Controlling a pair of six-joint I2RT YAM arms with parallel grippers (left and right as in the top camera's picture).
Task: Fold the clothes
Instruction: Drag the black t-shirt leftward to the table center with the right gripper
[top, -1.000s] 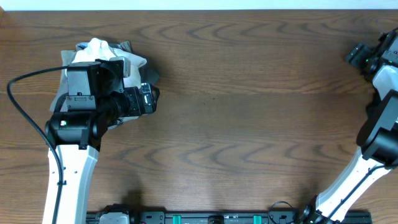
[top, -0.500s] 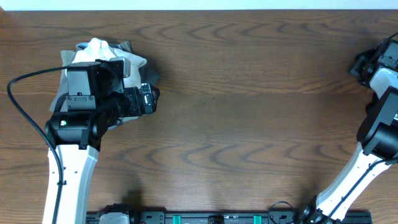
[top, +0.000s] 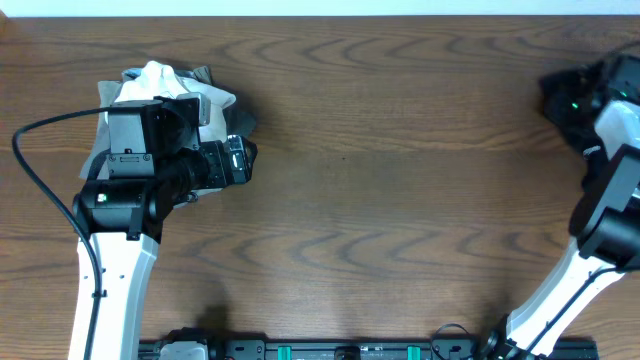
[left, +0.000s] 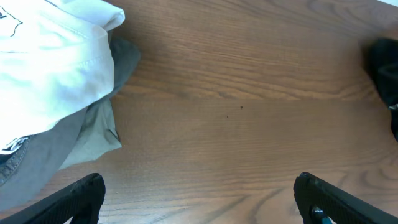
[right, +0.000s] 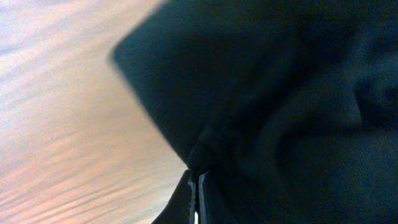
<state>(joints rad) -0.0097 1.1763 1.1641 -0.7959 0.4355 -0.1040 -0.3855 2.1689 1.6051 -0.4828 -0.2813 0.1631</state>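
Black fabric of the clothes (right: 280, 93) fills most of the right wrist view. My right gripper (right: 196, 177) is shut on a pinched fold of it, the fingers pressed together over the wood table. In the overhead view the right gripper (top: 572, 100) is a dark mass at the far right edge, and I cannot separate the cloth from it there. My left gripper (left: 199, 208) is open over bare wood, with nothing between its fingertips (left: 81, 196). Overhead it (top: 240, 160) sits at the left, next to the folded pile.
A folded white garment (left: 50, 62) lies on grey and olive folded garments (left: 93, 134) at the table's far left (top: 170, 85), partly under the left arm. A dark shape (left: 382, 68) shows at the right edge of the left wrist view.
The right gripper has closed, pinching the black fabric, and its dark mass has shifted leftward into the overhead view. The left arm has not moved.
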